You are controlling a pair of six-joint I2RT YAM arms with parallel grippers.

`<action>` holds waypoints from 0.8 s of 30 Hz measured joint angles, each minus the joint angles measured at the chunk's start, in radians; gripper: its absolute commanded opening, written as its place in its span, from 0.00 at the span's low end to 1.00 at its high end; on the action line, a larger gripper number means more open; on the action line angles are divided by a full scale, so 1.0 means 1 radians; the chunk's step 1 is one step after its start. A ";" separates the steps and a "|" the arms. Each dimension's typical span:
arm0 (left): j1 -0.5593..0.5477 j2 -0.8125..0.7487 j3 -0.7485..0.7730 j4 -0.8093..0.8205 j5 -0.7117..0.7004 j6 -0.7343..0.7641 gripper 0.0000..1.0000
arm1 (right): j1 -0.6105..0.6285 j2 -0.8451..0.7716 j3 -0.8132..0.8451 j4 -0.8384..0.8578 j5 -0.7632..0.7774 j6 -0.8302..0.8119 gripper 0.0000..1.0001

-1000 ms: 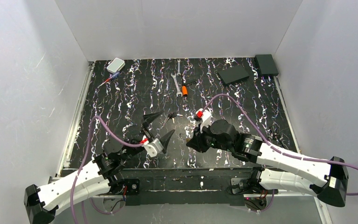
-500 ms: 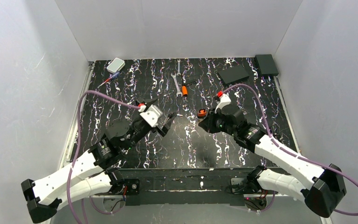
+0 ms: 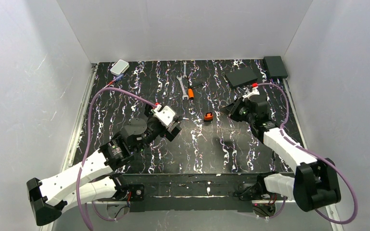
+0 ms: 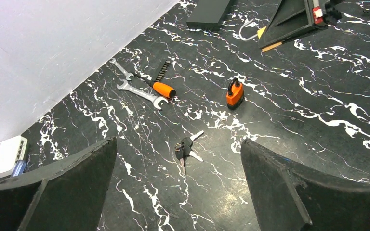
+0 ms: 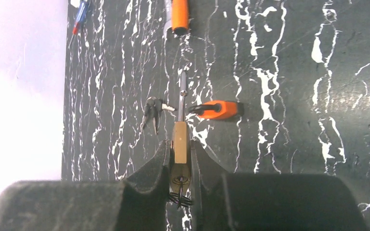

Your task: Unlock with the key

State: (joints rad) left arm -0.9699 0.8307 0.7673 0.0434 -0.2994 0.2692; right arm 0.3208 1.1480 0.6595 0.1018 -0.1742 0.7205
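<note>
Right gripper [image 5: 180,150] clamps the small brass padlock [image 5: 180,137]; dark-headed silvery key bunch [image 4: 185,148] lies ungrasped, frame centre, under the wide-open left gripper [image 4: 178,141]. Unlocking not begun.

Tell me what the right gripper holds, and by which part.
The right gripper clamps a small brass padlock by its body; the shackle sticks out forward.

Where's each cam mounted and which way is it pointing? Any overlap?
Top external: above and behind the bases, looking down at the table; both arms show.
Left wrist: on the left arm, looking forward over the key bunch; open left pincer shows.
Right wrist: on the right arm, looking down its right pincer, shut on the brass padlock.
Both wrists share the key bunch and orange padlock.
</note>
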 measured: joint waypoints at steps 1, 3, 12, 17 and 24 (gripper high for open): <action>0.000 0.000 0.000 0.000 -0.001 0.000 0.99 | -0.021 0.021 -0.011 0.029 -0.016 0.018 0.01; 0.000 0.000 0.000 0.000 -0.002 0.002 0.99 | -0.060 0.068 -0.032 0.090 -0.046 0.053 0.01; 0.000 0.009 0.000 0.000 -0.004 0.008 0.99 | -0.120 0.264 -0.088 0.339 -0.117 0.146 0.01; 0.000 0.018 0.000 0.000 -0.004 0.008 0.99 | -0.124 0.373 -0.088 0.473 -0.153 0.169 0.01; 0.000 0.019 0.000 0.000 -0.006 0.011 0.99 | -0.139 0.508 -0.088 0.559 -0.195 0.186 0.26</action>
State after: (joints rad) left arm -0.9699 0.8494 0.7673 0.0437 -0.3057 0.2806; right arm 0.1818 1.6564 0.5713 0.6610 -0.3693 0.9061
